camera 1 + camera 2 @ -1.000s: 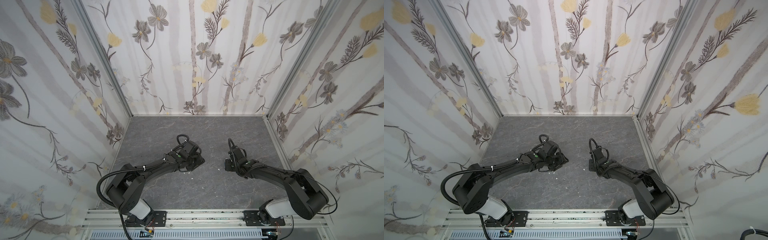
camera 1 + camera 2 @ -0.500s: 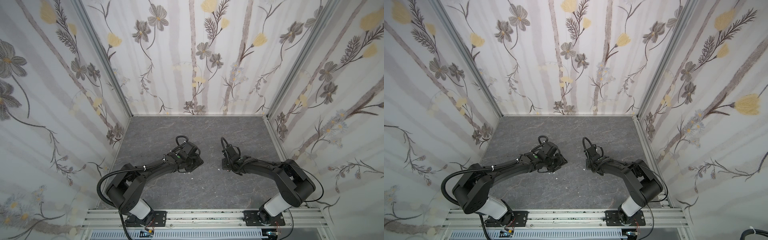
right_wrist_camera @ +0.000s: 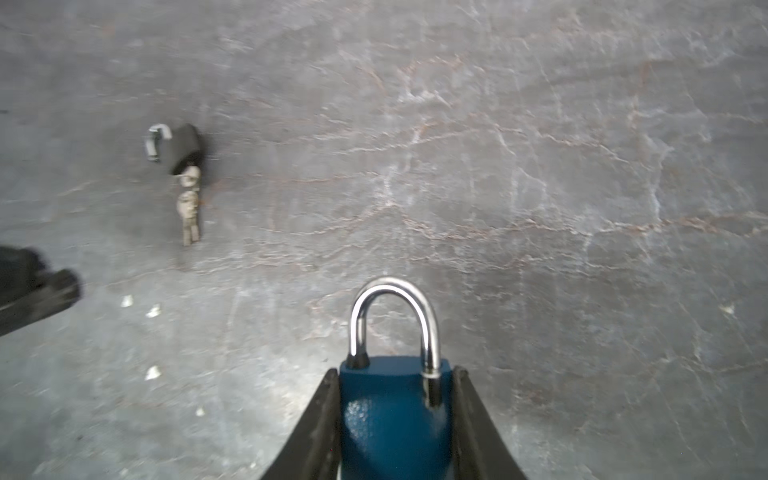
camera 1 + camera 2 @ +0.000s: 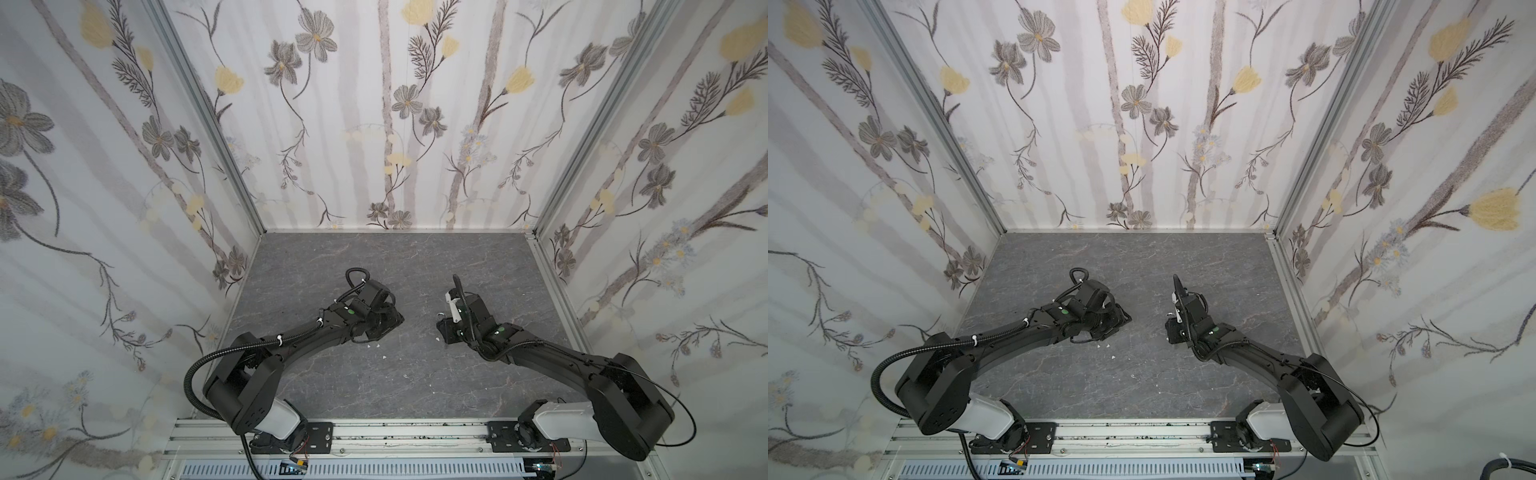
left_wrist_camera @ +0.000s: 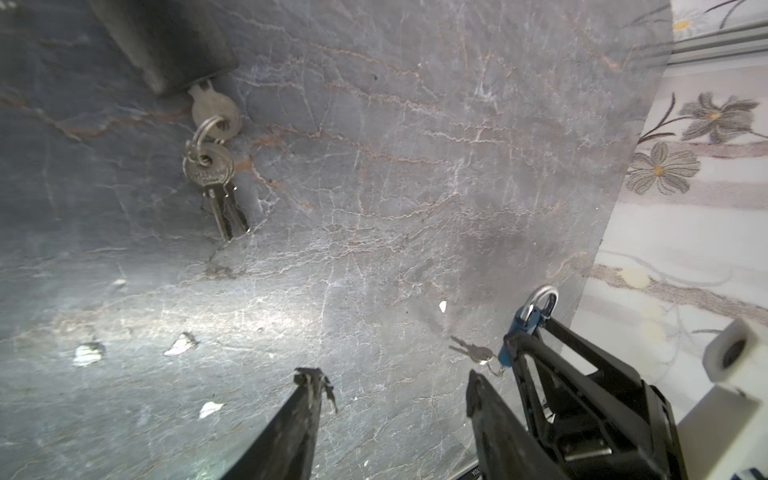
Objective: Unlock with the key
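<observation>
The right pincer (image 3: 395, 370) clamps the blue padlock (image 3: 395, 419), its shackle (image 3: 392, 299) apparently seated; the left pincer (image 5: 392, 382) gapes empty. The black padlock (image 3: 185, 143) lies on the surface (image 3: 540, 166), key (image 3: 190, 179) inserted and sprung open, so that half looks done. Only the left wrist view shows small keys (image 5: 478, 353) dangling at the blue padlock's base.

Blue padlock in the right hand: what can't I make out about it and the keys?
- Blue padlock, right wrist view: keyhole end cut off by the bottom edge, between the fingers of the right hand.
- Small keys beside it, left wrist view: too small to tell whether one sits in the lock.
- Black padlock, left wrist view: shackle cut off by the top edge.
- Both top views: locks and keys too small or covered by the arms.
</observation>
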